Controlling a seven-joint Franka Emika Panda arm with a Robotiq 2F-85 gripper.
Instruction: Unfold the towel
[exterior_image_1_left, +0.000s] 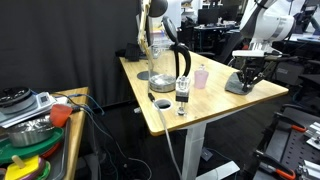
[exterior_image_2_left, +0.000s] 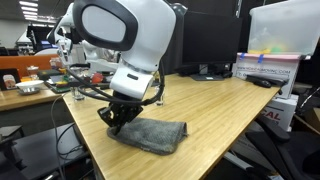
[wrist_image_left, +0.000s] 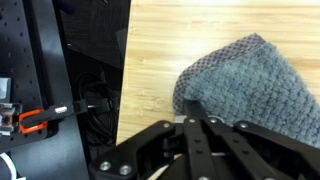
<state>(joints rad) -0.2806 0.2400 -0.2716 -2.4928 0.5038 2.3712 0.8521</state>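
The towel (exterior_image_2_left: 155, 133) is a grey-green knitted cloth lying in a folded lump on the wooden table (exterior_image_2_left: 220, 110), close to its edge. An exterior view shows the towel (exterior_image_1_left: 240, 86) at the table's far right corner. My gripper (exterior_image_2_left: 113, 122) is down at the towel's corner nearest the table edge. In the wrist view the towel (wrist_image_left: 250, 85) fills the right side, and my gripper (wrist_image_left: 192, 122) has its black fingers pressed together on the cloth's near edge. In an exterior view the gripper (exterior_image_1_left: 250, 72) hangs just over the cloth.
A pink cup (exterior_image_1_left: 202, 76), a glass jug with a black handle (exterior_image_1_left: 165, 62), a small bottle (exterior_image_1_left: 182, 95) and a black disc (exterior_image_1_left: 163, 103) stand on the table. Stacked boxes (exterior_image_2_left: 265, 65) sit at the far side. The table edge (wrist_image_left: 125, 80) drops to cables and an orange clamp (wrist_image_left: 35, 120).
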